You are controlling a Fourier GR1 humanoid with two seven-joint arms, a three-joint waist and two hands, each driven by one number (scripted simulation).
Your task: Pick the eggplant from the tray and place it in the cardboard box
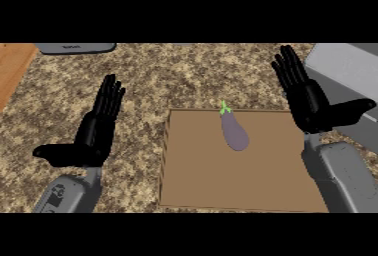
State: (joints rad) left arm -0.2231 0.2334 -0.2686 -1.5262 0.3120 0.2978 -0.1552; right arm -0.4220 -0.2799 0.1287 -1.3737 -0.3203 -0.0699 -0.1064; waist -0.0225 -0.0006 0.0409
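1. My left hand (92, 135) is above the bench (184, 75), to the left of the brown tray (221, 180) and apart from it. Its fingers are straight and close together, and they point away from me. The thumb goes out to the left side. This hand holds nothing.
2. My right hand (310, 102) is at the right side of the view. In the picture it covers the far right corner of the tray. Its fingers are also straight and point away from me, a little spread at the tips. The thumb goes out to the right. This hand too holds nothing.
3. The eggplant (235, 131) lies on the tray, in the far half, a little to the right of the middle. It is purple and long. Its green stem (224, 107) points to the far edge of the tray and its rounded end points toward me.
4. The eggplant is between my two hands, nearer to the right one. Neither hand touches it.
5. The tray is flat and lies on the speckled bench, directly in front of me.
6. My two grey forearms come in from the lower edge, the left forearm (66, 192) beside the tray and the right forearm (343, 175) along its right edge.
7. Behind my right hand, in the far right corner, there is a large grey object (347, 70). I cannot tell what it is.
8. At the far left edge there is a smaller grey thing (74, 48), cut off by the view, and beside it a wooden surface (13, 65).
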